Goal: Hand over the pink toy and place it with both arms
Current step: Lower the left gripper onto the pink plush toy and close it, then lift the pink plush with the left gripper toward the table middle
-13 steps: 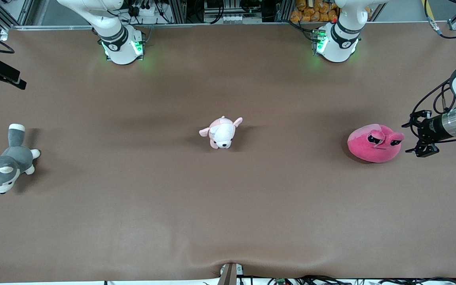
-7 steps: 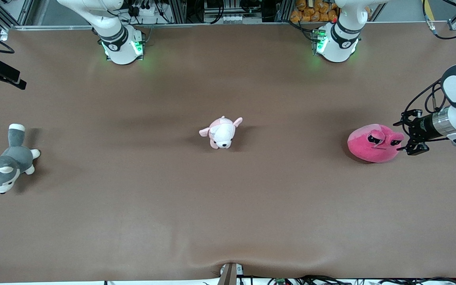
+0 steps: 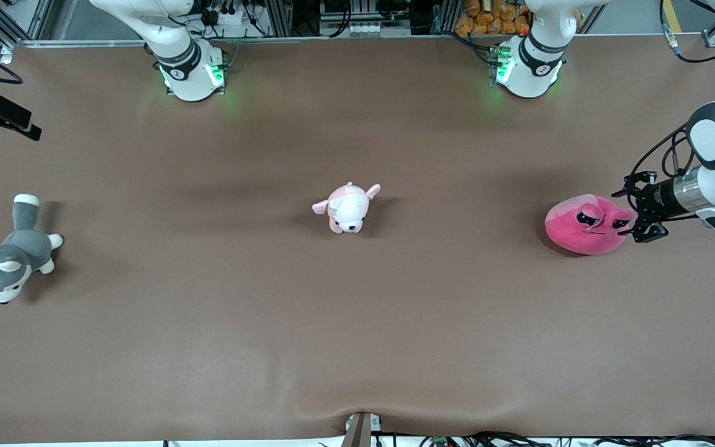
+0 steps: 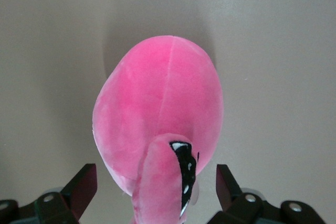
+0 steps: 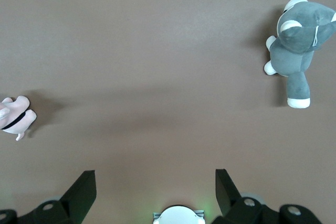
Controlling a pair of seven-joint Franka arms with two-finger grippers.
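- Left wrist view, item one: left gripper [image 4: 152, 192], jaws spread wide and holding nothing, one finger [image 4: 84, 184] on each side of the toy's eye end.
- Pink toy [image 4: 160, 124]: round hot-pink plush lying on the table [image 4: 273, 51], resting between the open fingers but not yet pinched. Its bulging eye part points toward the gripper, and the body's longer line runs straight away from it.
- Front view: left gripper [image 3: 634, 214] sits low at the left arm's end of the table, right at the edge of the pink toy [image 3: 587, 225] and approaching it from above. The toy lies from the gripper toward the table's middle.
- Judgement: the left arm is far the nearer one, so the pickup falls to it; closing the fingers across the eye end looks like the next step.
- Right gripper [image 5: 152, 195]: fingers apart, empty, waiting high over the table near its own base, well apart from the pink toy.
- Other items: small pale pink puppy [image 3: 346, 208] at mid-table; grey husky [image 3: 10, 254] at the right arm's end. Both untouched.
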